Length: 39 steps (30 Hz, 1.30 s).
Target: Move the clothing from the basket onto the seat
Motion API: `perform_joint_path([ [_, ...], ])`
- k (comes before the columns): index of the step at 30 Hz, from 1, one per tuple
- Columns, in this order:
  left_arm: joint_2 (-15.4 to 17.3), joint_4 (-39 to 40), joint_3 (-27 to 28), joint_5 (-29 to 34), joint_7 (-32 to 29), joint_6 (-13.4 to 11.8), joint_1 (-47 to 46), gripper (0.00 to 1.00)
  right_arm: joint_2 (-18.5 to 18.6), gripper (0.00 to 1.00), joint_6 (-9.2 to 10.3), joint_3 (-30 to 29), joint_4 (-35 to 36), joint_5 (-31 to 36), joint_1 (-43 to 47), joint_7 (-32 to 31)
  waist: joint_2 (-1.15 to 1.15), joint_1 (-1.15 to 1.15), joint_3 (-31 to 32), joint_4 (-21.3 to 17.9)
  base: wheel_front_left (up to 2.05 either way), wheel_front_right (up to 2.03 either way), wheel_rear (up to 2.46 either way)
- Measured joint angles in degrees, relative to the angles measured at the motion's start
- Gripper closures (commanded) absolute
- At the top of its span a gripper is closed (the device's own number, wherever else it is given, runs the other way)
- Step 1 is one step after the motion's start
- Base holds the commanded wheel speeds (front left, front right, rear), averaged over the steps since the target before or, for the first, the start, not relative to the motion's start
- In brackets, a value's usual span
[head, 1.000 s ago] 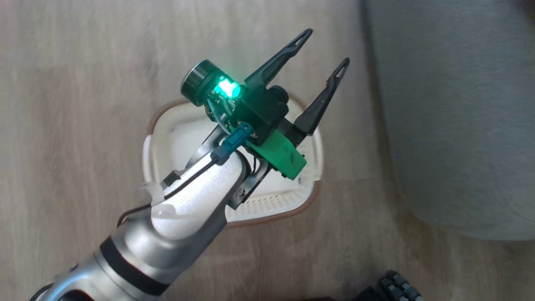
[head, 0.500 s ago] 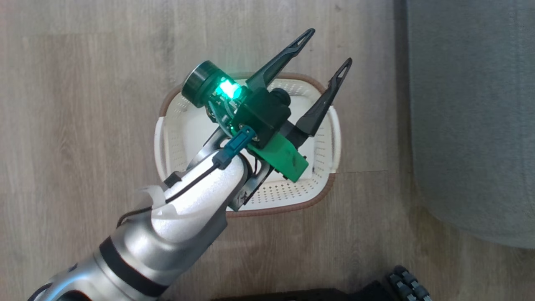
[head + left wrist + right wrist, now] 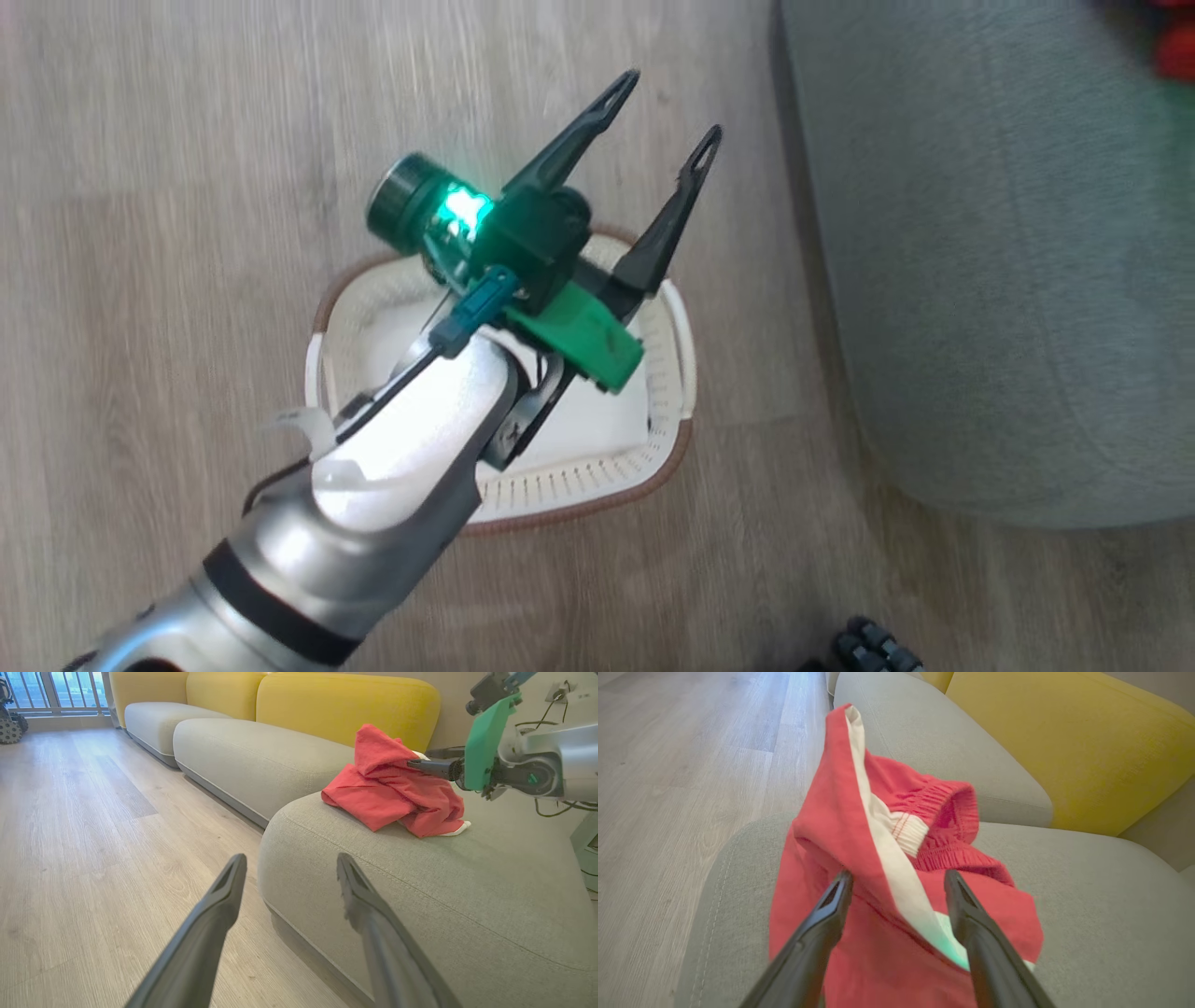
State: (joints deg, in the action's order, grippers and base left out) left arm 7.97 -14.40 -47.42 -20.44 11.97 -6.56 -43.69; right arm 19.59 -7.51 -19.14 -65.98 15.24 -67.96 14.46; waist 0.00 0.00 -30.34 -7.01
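Atop seat, clothing straddled by right claw.

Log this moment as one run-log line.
left pincer: open, empty, above cream perforated plastic basket | right pincer: open, fingers either side of red white-striped fabric garment | garment: crumpled on grey-green fabric sofa cushion

Pale wood-plank floor; yellow sofa backrests across top; railed window upper left, daylight entering there
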Motion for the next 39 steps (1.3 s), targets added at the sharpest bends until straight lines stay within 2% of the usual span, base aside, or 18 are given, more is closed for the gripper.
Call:
perform_joint_path([
  [11,-0.08,-5.34,2.91,-5.65,1.65,-0.60,7.69,0.00,-0.37,0.00,0.00,13.66,4.55,-12.85,9.55,0.00,0.00,0.00,11.74,-1.37,0.00,0.00,0.00],
  [23,0.29,-5.84,10.02,-8.71,2.31,-3.24,18.31,0.00,-0.71,0.00,0.00,26.58,13.71,-26.81,19.80,0.00,0.00,0.00,23.41,1.82,0.00,0.00,0.00],
  [29,1.78,-3.91,15.02,-7.35,2.32,-5.46,24.49,0.00,-2.63,0.00,0.00,27.72,21.14,-29.09,26.69,0.00,0.00,0.00,26.79,4.42,0.00,0.00,0.00],
  [39,3.79,0.46,21.72,-5.23,2.31,-7.59,34.06,0.00,-10.02,0.00,0.00,22.42,32.70,-26.49,41.29,0.00,0.01,0.00,30.44,6.66,0.00,0.00,0.00],
])
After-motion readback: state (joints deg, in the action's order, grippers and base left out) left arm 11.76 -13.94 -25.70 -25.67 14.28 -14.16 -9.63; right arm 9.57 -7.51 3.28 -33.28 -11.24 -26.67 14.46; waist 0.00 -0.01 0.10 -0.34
